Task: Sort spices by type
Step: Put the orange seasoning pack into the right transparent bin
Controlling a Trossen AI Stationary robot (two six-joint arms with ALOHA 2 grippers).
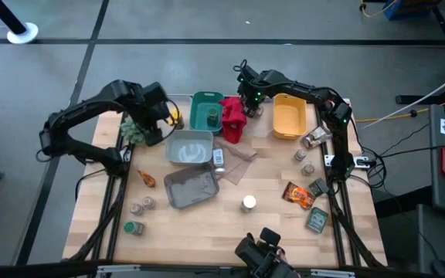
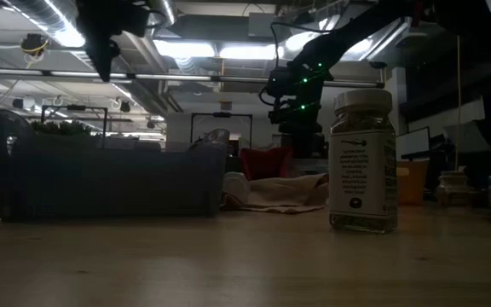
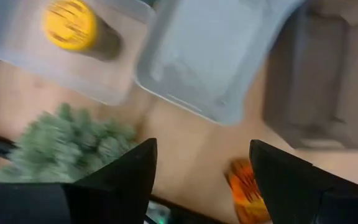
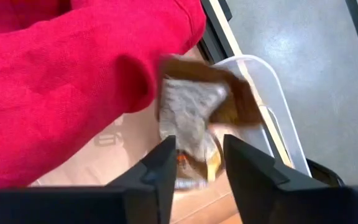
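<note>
Right gripper (image 4: pixel 194 163) is hanging at the table's far edge between the red cloth (image 4: pixel 61 74) and the yellow bin (image 1: pixel 289 117). Its fingers are parting around a brown packet (image 4: pixel 194 118) that sits just ahead of the tips, long axis running straight away from them toward a clear bin (image 4: pixel 272 106); whether it is gripped or already let go, I cannot tell. Left gripper (image 3: pixel 201 180) is moving open over the plant (image 3: pixel 67 140), well apart, so the right arm is the nearer one.

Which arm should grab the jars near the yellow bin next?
Right. Those jars lie on its side of the table, and its hand is nearer; the left hand is across the table by the plant.
</note>
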